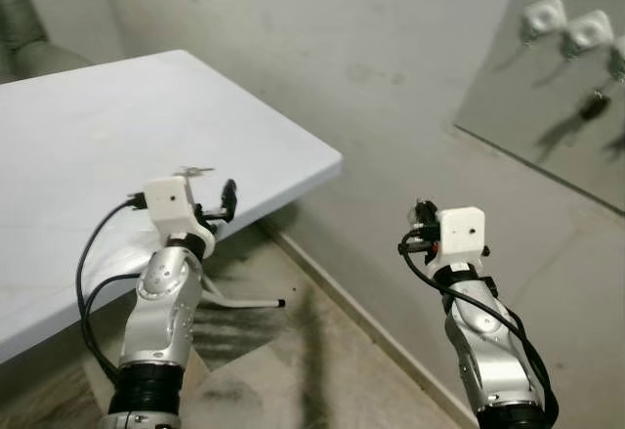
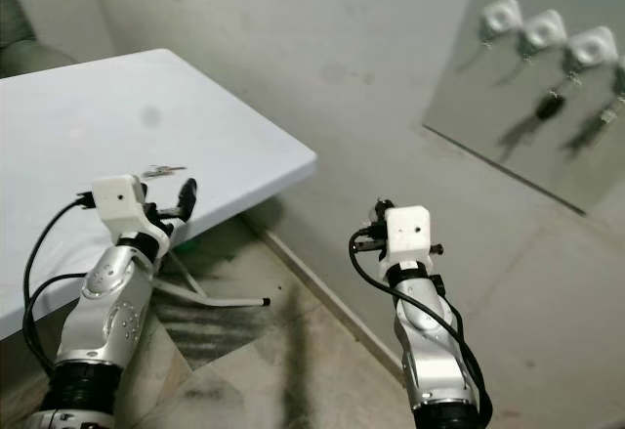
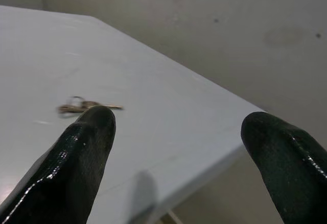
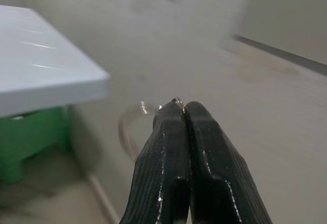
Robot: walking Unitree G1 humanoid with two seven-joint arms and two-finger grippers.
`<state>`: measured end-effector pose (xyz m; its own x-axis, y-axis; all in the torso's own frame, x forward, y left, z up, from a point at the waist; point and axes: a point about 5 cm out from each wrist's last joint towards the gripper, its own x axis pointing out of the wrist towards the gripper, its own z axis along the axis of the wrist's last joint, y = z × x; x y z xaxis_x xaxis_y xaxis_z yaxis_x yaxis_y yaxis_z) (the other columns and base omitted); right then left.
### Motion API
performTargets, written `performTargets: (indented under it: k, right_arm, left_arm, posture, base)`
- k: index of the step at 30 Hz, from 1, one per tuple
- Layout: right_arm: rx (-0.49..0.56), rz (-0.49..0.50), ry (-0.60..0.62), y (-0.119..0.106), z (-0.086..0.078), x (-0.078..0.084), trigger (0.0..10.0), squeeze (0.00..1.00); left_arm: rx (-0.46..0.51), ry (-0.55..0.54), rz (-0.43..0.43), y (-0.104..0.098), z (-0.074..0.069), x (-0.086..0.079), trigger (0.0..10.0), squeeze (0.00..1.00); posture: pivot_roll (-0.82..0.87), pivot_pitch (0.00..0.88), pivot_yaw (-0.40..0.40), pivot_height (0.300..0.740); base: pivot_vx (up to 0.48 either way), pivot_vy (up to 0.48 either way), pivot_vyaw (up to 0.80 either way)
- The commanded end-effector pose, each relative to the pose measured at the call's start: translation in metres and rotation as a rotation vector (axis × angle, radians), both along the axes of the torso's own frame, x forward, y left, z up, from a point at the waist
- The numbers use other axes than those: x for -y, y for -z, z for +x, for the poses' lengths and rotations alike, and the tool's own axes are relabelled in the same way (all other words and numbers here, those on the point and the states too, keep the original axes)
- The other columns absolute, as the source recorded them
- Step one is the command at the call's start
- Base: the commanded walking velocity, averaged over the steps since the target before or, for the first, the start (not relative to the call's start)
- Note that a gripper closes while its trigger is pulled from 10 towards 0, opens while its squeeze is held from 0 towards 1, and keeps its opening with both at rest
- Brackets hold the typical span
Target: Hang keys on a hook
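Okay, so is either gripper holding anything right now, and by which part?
The right gripper is shut on a thin metal ring, pinched at its edge between the fingertips. The left gripper is open and holds nothing; the keys lie on the table.

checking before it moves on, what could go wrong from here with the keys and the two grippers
The right gripper pinches only the edge of a thin metal key ring, so it may slip out.

The left gripper is open, short of the small brass keys on the white table; a low approach could push them away.

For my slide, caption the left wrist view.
Open left gripper poised over white table, small bunch of metal keys lying just ahead.
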<state>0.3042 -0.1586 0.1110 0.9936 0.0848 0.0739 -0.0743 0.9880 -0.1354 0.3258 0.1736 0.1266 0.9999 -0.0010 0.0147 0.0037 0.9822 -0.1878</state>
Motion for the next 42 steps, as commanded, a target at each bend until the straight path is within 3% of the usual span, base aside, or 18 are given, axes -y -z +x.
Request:
performTargets:
  k: [1, 42]
  right_arm:
    - [0.005, 0.007, 0.016, -0.0022, 0.0008, 0.0033, 10.0, 0.0]
    - [0.009, 0.02, 0.027, -0.0061, 0.0021, 0.0039, 10.0, 0.0]
  left_arm:
    - [-0.001, 0.017, -0.007, -0.0011, 0.0017, 0.0078, 10.0, 0.0]
    - [-0.011, 0.0, 0.006, 0.0009, 0.0013, 0.0122, 10.0, 0.0]
  posture:
    - [0.02, 0.0, -0.03, 0.74]
    - [0.02, 0.0, -0.046, 0.74]
  base:
    - [0.0, 0.0, -0.77]
    - [0.0, 0.0, -0.73]
